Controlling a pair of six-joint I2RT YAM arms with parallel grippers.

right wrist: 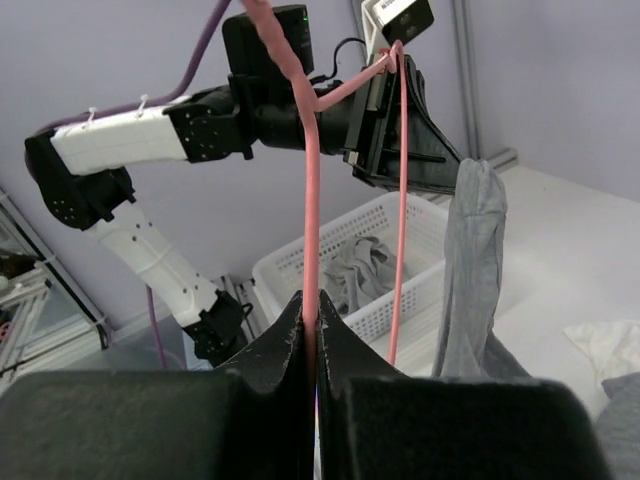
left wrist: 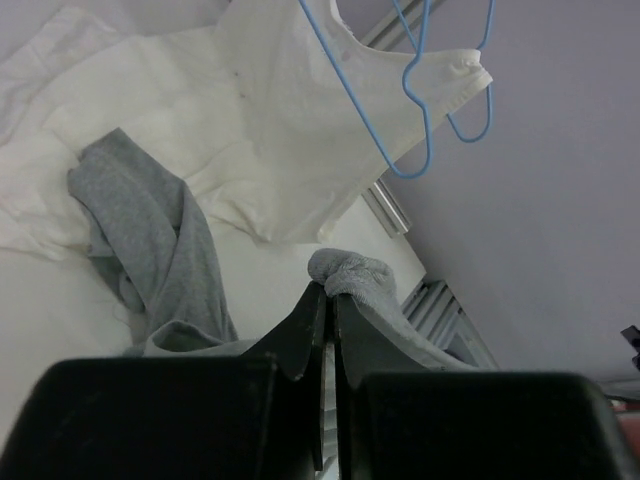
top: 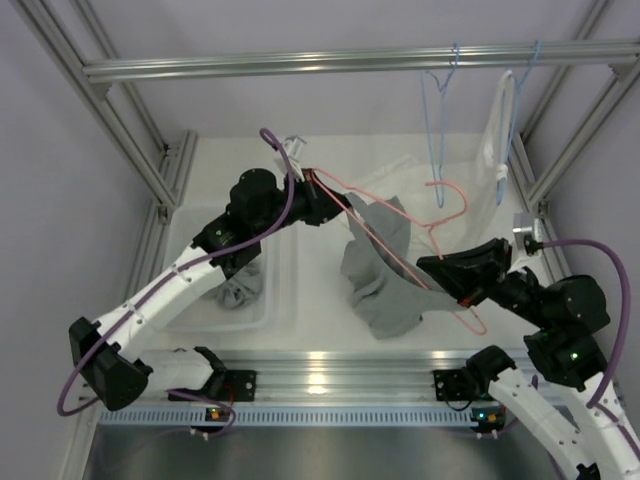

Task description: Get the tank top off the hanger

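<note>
Tank top (top: 385, 280) | left pincer (left wrist: 328, 290) nips it, apparently | right wrist and top external show right pincer (right wrist: 310, 300) clamping hanger (right wrist: 312, 180)

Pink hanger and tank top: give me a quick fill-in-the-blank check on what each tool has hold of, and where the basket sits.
1. The right tool is shut on the wire of the ___ hanger.
2. The left tool is shut on a strap of the ___ tank top.
3. The white basket sits on the ___ arm's side of the table.

Missing words: pink, grey, left.
</note>
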